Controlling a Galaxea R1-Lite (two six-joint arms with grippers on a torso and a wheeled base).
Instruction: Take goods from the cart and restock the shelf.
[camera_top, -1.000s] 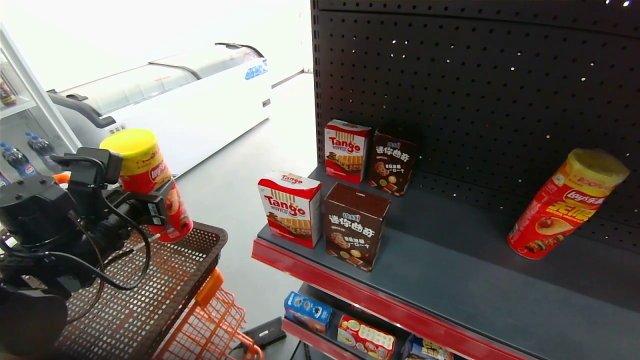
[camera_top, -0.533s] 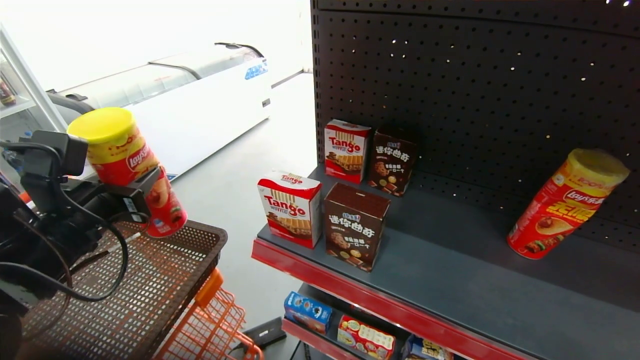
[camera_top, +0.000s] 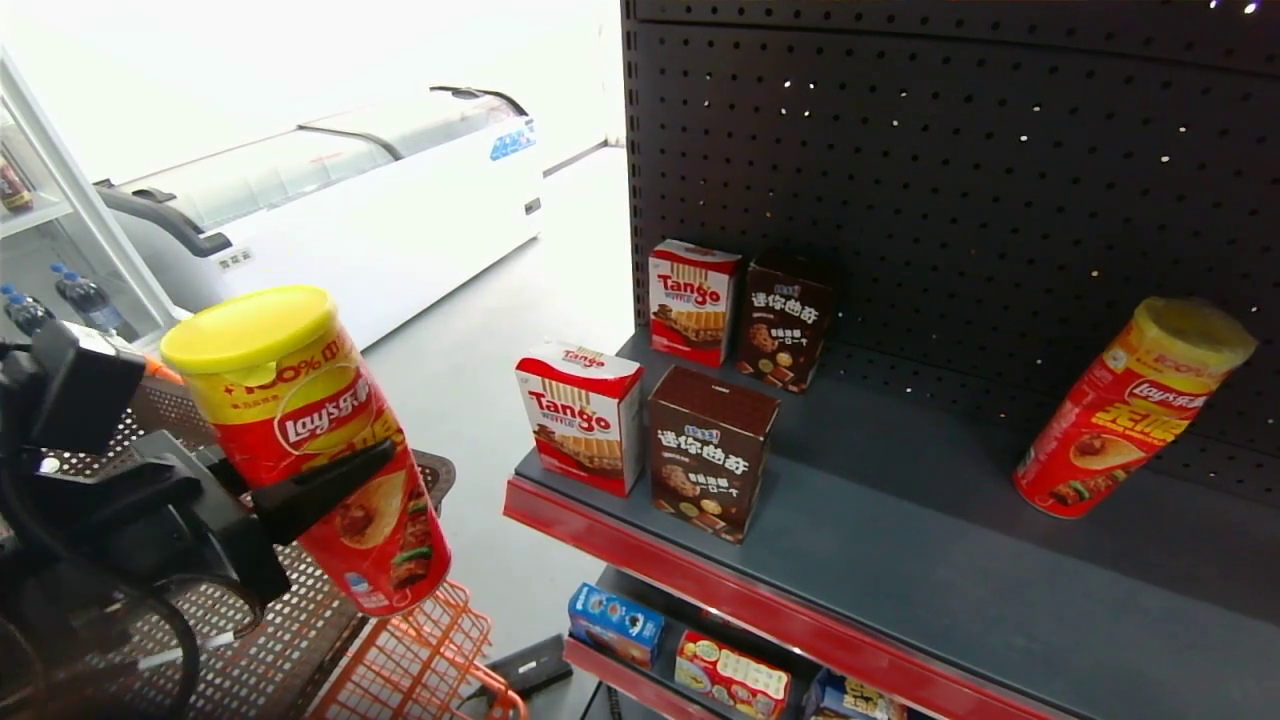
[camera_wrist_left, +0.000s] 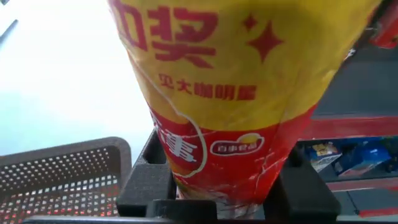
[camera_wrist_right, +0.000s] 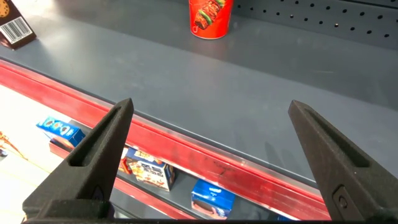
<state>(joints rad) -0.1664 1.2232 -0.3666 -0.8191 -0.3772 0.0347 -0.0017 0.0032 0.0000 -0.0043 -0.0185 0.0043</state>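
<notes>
1. At the lower left of the head view, the chip can (camera_top: 290, 400) is pinched by the left hand (camera_top: 340, 490). One dark finger lies across its red side, and the yellow lid is tipped toward the upper left.
2. Compared with half a second earlier, the can has been brought down from the upper left and a little to the right, and it now overlaps the right rim of the cart (camera_top: 437, 470). It is judged to be lifted clear of the cart and on its way to the shelf, with placing not yet done.
3. In the middle of the frame, the shelf (camera_top: 900, 540) and the two front boxes, a wafer box (camera_top: 580, 415) and a brown box (camera_top: 712, 450), are seen unchanged.
4. At the right of the frame, a second can (camera_top: 1135, 405) stands upright in front of the pegboard, exactly as it was before.
5. In the right wrist view, the right hand (camera_wrist_right: 211, 107) is held spread and empty above the shelf's red front edge.
</notes>
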